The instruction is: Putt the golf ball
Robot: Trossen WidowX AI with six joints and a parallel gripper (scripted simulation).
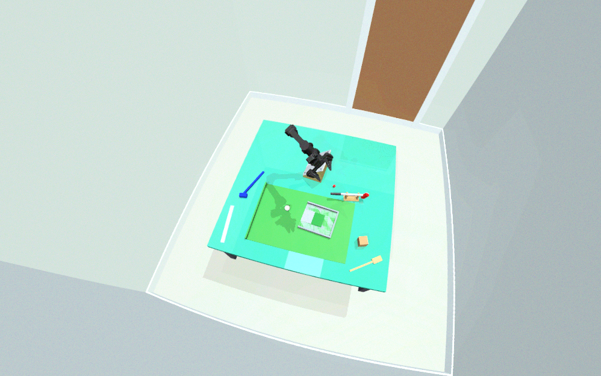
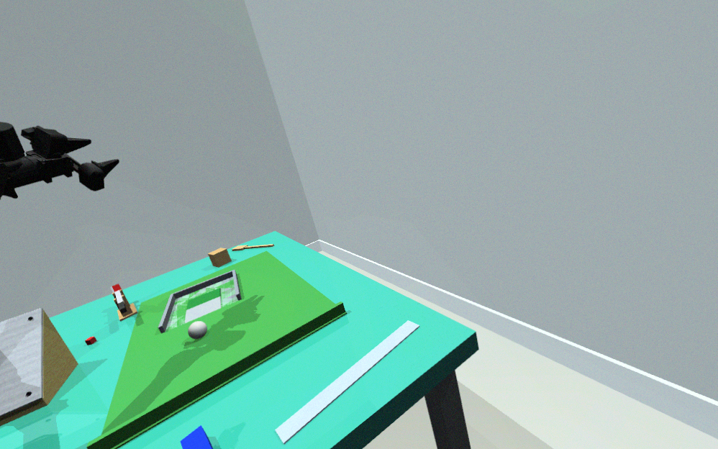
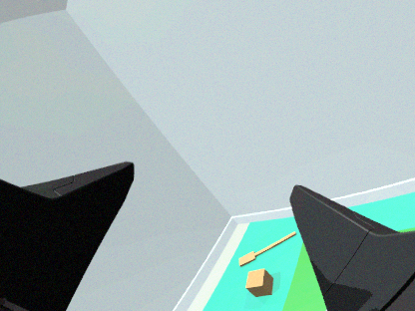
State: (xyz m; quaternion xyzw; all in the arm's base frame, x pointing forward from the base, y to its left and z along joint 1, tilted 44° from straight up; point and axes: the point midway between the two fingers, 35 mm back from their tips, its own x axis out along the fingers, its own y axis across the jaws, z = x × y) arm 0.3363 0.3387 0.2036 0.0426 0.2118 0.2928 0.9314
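The red putter [image 1: 365, 195] [image 2: 116, 288] lies across a small wooden stand [image 1: 351, 199] [image 2: 127, 312] beside the mat, its black handle toward the arm's side. The white golf ball [image 1: 286, 208] [image 2: 197, 329] rests on the green mat [image 1: 274, 235] [image 2: 296, 301], in front of the ramp [image 1: 307, 216] [image 2: 203, 309]. The raised green [image 1: 317, 219] lies behind the ramp, inside low grey walls. My gripper [image 1: 324, 174] [image 2: 103, 151] [image 3: 215, 182] is open and empty, high above the table, away from the putter. The wrist view shows neither putter nor ball.
A blue mallet [image 1: 254, 182] [image 2: 196, 438] and a white strip [image 1: 227, 223] [image 2: 347, 381] lie beyond the mat's walled end. A wooden block [image 1: 362, 241] [image 2: 219, 257] [image 3: 258, 282] and a wooden mallet [image 1: 376, 260] [image 3: 246, 259] lie at the other end. A small red cube [image 1: 333, 186] [image 2: 90, 340] sits near the arm's base.
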